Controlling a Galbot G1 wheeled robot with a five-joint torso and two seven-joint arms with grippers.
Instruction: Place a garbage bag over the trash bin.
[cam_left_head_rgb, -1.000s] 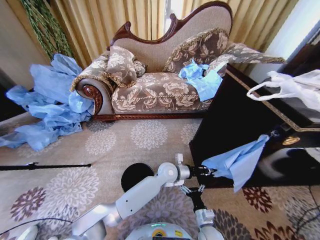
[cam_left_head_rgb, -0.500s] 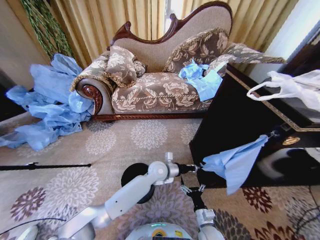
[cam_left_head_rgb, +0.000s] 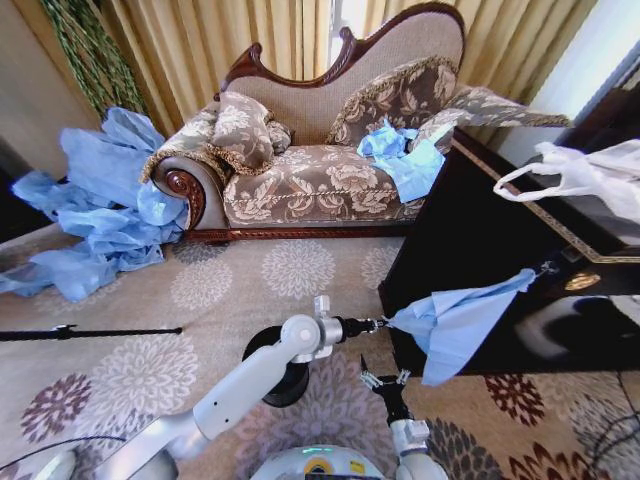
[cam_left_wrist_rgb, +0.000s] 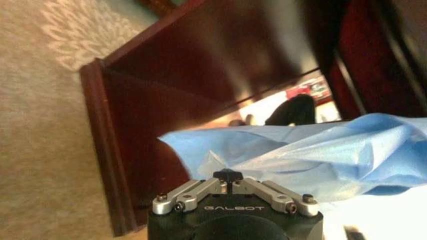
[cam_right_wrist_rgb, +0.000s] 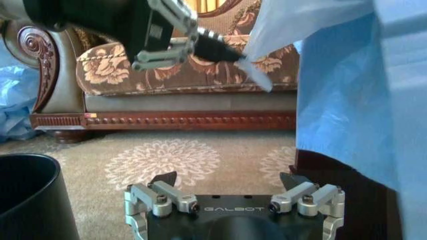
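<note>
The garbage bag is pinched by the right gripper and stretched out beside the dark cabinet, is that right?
Not quite: the left gripper pinches the garbage bag, as the head view shows. The right gripper sits open below it, holding nothing. The bag does stretch beside the dark cabinet.

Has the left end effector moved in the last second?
Yes. The left end effector, shut on the garbage bag, has pulled back leftward from the dark cabinet toward the trash bin.
</note>
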